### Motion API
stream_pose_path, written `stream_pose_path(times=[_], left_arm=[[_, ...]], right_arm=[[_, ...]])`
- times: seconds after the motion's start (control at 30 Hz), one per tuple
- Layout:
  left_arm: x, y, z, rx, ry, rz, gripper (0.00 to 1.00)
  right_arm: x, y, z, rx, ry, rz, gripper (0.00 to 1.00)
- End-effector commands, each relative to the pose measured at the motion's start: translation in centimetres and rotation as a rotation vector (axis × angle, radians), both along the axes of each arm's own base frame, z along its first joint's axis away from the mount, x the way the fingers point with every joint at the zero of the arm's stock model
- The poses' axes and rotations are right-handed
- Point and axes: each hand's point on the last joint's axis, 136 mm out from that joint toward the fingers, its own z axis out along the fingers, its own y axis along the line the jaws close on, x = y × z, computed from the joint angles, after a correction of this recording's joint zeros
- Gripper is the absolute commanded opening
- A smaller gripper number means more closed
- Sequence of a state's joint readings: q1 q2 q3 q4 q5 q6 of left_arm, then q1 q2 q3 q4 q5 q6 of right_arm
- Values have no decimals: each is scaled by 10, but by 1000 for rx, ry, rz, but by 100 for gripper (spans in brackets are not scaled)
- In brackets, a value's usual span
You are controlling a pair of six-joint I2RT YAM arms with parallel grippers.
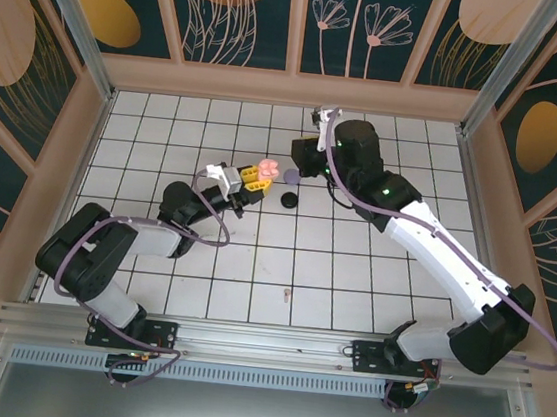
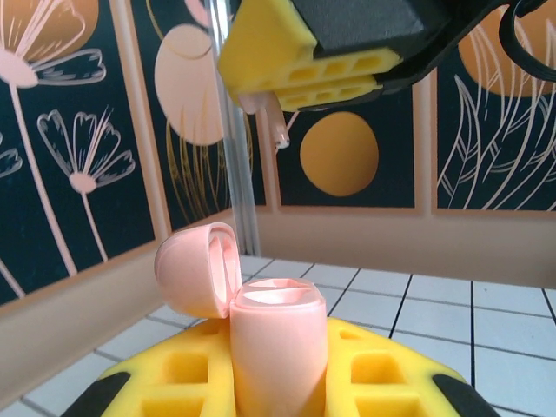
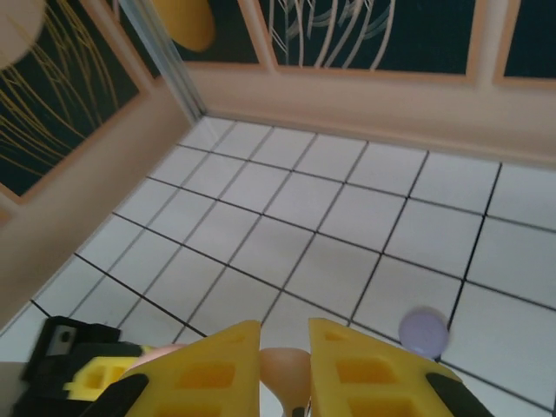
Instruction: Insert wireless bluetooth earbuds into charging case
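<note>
An earbud (image 2: 276,122) in the right gripper (image 3: 285,352) is hanging just over the open charging case (image 2: 269,330) in the left gripper (image 2: 278,382).
A second case (image 1: 292,175) is lying on the table (image 1: 351,277) just right of it, a third case (image 1: 288,201) in front, and a loose earbud (image 1: 287,293) well apart at the near side.

pink case (image 2: 276,347), pink earbud (image 2: 276,122), lilac case (image 3: 423,331); white-tiled table (image 1: 352,267)

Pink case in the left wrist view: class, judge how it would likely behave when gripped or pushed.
The pink case looks smooth and rounded, so it may slip between the left gripper's fingers. Its lid hangs open to one side, so a knock probably swings it. It seems small and hollow, likely light.
</note>
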State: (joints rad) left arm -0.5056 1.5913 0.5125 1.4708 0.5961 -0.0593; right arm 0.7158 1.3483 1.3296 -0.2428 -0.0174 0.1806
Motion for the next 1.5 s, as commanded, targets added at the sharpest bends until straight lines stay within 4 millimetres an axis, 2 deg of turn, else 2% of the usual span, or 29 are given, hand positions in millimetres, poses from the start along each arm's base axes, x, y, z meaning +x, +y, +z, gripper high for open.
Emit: stream_pose_path(times=[0.0,0.23,0.33,0.37,0.67,0.93,1.47], left_arm=[[-7,-6,27,-52,-144,-33,0],[-1,-14,36,-84,-183,-54,0],[-2,-14,44,-109,-203,-61,0],[2,-17,35,-102,-184,-65,0],[7,-19,35,-118,-176,-67,0],[5,-18,40,-126,-178,-71,0],[0,-18,50,-140,-186,-93,0]], right_arm=[[-10,4,33,65,-117,63,17],[-20,5,41,84,-144,99,17],[-22,9,36,79,-132,109,17],[-23,10,33,77,-125,113,17],[-31,26,16,49,-88,152,17],[-26,31,-3,19,-52,135,17],[-18,35,-20,-3,-20,114,16]])
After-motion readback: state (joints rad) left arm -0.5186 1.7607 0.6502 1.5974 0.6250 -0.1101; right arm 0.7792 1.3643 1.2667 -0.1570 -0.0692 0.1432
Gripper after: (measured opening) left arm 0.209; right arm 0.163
